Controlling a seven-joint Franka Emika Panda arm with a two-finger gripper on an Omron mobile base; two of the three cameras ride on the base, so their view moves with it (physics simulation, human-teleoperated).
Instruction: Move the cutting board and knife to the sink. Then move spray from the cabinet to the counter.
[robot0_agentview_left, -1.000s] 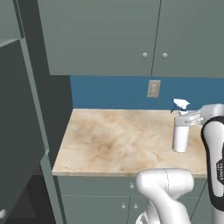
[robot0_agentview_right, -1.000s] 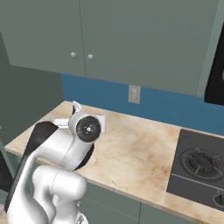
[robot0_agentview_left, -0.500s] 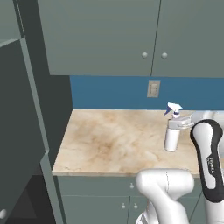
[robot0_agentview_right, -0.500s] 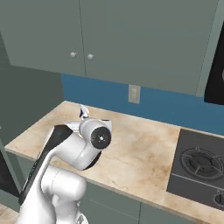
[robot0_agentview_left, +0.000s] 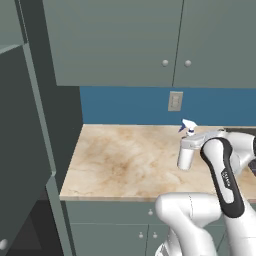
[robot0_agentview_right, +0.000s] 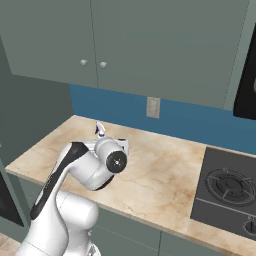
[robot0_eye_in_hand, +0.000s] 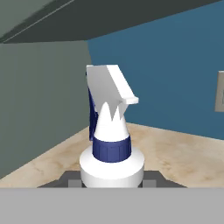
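My gripper (robot0_eye_in_hand: 111, 181) is shut on the spray (robot0_eye_in_hand: 110, 131), a pale bottle with a white trigger head and a dark blue collar, held upright between the dark fingertips (robot0_eye_in_hand: 70, 180). From the left base the spray (robot0_agentview_left: 186, 151) stands over the right part of the beige counter (robot0_agentview_left: 125, 160), against my white forearm. From the right base the trigger head of the spray (robot0_agentview_right: 100, 130) pokes up behind the arm above the counter (robot0_agentview_right: 165, 175). Whether the bottle's base touches the counter is hidden. The tall grey-green cabinet (robot0_agentview_left: 55, 100) stands to the left. The cutting board, knife and sink are out of view.
An open cabinet door (robot0_agentview_left: 22, 150) juts out at the near left. Wall cabinets with round knobs (robot0_agentview_left: 165, 45) hang above a blue backsplash with an outlet (robot0_agentview_left: 175, 101). A black stovetop (robot0_agentview_right: 227, 192) lies to the right of the counter.
The arm has carried the spray leftward across the counter, away from the right edge of the left base view. The grip is unchanged and the base has not moved.
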